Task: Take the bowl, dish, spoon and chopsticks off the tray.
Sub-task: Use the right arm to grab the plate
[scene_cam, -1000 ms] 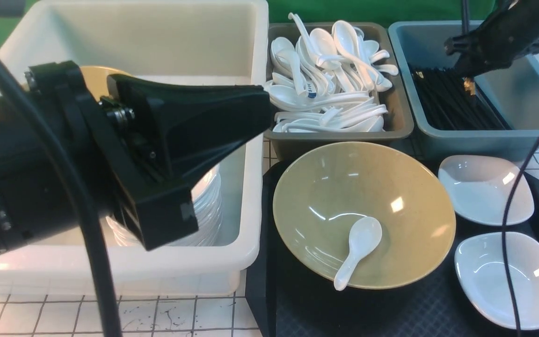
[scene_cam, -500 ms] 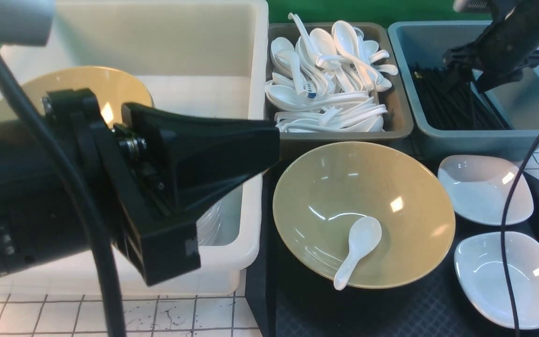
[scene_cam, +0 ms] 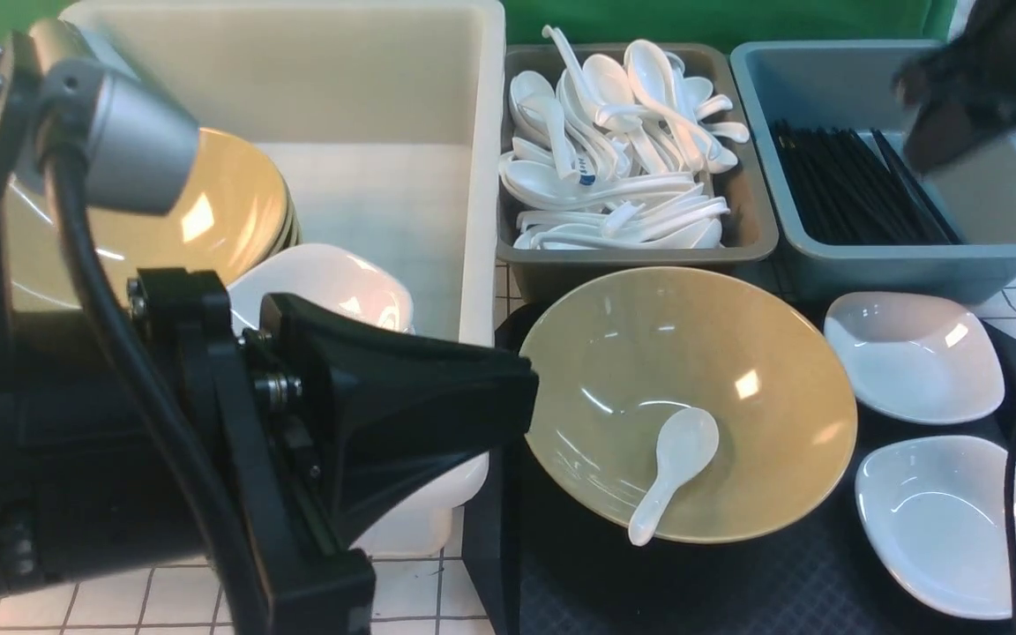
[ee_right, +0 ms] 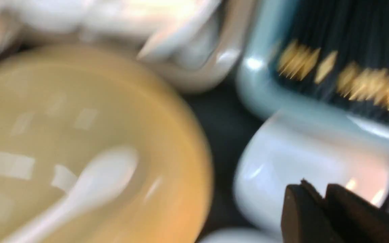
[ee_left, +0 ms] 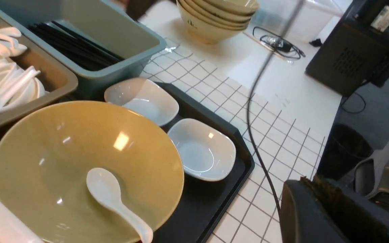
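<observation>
The olive-yellow bowl (scene_cam: pixel 737 388) stands on the black tray (scene_cam: pixel 737 591) with the white spoon (scene_cam: pixel 674 469) lying inside it. Two white dishes (scene_cam: pixel 914 357) (scene_cam: pixel 949 520) sit on the tray to its right. Black chopsticks (scene_cam: pixel 852 190) lie in the blue bin, none on the tray. My left gripper (scene_cam: pixel 527 397) is shut and empty, its tip beside the bowl's left rim. My right gripper (scene_cam: pixel 927 145), blurred, hovers over the blue bin; in the right wrist view the right gripper (ee_right: pixel 316 190) is nearly shut. The left wrist view shows the bowl (ee_left: pixel 79 148), spoon (ee_left: pixel 110 195) and the left gripper (ee_left: pixel 307 180).
A white tub (scene_cam: pixel 473 265) at the left holds stacked yellow bowls (scene_cam: pixel 164 212) and white dishes (scene_cam: pixel 323 282). A grey bin (scene_cam: pixel 755 238) of white spoons and the blue bin (scene_cam: pixel 984 256) stand behind the tray. More bowls (ee_left: pixel 214 17) are stacked on the table beyond.
My right gripper lifted away from the chopsticks in the blue bin and closed a little. My left gripper sank lower, uncovering the tub's bowls and dishes.
</observation>
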